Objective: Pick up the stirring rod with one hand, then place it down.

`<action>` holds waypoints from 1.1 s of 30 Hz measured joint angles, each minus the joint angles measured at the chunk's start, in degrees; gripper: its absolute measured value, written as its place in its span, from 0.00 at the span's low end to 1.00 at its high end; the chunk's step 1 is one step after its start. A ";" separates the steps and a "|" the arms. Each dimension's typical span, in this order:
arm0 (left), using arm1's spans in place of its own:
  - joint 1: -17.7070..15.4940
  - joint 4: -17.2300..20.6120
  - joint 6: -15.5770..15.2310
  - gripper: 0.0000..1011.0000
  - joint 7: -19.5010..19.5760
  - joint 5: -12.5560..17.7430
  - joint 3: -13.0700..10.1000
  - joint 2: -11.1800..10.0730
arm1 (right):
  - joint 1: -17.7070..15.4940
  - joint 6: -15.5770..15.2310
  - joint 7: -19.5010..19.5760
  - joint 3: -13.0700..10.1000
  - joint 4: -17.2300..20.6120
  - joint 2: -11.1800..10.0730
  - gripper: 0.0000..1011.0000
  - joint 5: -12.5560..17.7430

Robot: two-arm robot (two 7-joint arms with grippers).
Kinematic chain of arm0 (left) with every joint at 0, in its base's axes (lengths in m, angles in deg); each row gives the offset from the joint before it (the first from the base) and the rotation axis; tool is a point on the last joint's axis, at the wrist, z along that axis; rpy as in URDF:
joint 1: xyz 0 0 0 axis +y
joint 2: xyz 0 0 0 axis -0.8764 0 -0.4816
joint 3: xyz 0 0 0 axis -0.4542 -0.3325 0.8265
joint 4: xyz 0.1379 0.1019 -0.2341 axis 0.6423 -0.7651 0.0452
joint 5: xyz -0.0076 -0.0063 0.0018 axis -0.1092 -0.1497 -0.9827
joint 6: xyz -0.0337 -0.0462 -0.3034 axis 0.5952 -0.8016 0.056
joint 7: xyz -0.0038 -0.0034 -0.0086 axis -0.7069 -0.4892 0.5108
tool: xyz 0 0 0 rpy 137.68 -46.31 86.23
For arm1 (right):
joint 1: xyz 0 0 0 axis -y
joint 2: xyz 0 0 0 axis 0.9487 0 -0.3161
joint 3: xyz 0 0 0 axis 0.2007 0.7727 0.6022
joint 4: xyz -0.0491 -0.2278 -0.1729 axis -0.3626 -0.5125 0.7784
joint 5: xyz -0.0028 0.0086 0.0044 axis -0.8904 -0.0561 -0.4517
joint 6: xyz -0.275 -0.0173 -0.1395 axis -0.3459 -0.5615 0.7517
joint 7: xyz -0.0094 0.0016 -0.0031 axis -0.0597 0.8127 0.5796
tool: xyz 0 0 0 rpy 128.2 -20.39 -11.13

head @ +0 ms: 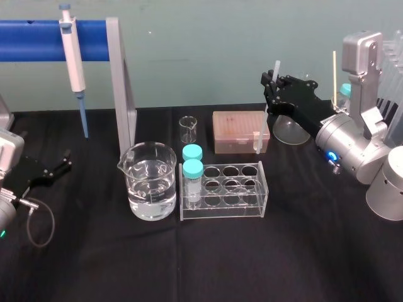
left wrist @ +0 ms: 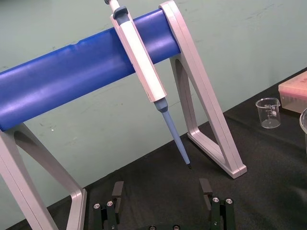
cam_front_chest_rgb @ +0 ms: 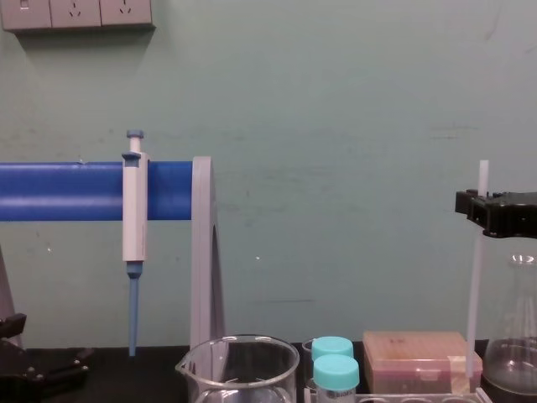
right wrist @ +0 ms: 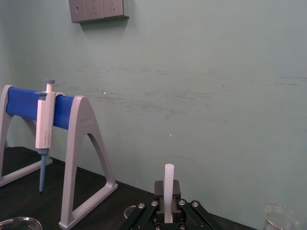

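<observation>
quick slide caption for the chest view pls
Right gripper holds the stirring rod upright by the pinkish box; left gripper parked at lower left.

Clear in front, cluttered behind
Bare table (head: 271,258) is found at 6 o'clock of the tube rack (head: 223,189); the beaker (head: 150,179) is set at 9, the tip box (head: 236,131) at 12, the stirring rod (head: 257,139) just beside it.

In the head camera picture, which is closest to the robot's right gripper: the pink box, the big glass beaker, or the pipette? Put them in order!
Starting from the right gripper, which is holding the stirring rod:
1. Pink box, just below it and to its left.
2. Big glass beaker, in the middle, nearer the robot.
3. Pipette, hanging on the blue stand at the far left.
</observation>
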 joint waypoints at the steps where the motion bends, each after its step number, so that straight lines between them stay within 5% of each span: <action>1: 0.00 0.00 0.00 0.99 0.00 0.00 0.00 0.00 | 0.00 0.00 0.00 0.00 0.00 0.00 0.08 0.00; 33: 0.00 0.00 0.00 0.99 0.00 0.00 0.00 0.00 | 0.00 0.07 -0.07 0.00 -0.02 0.00 0.08 0.06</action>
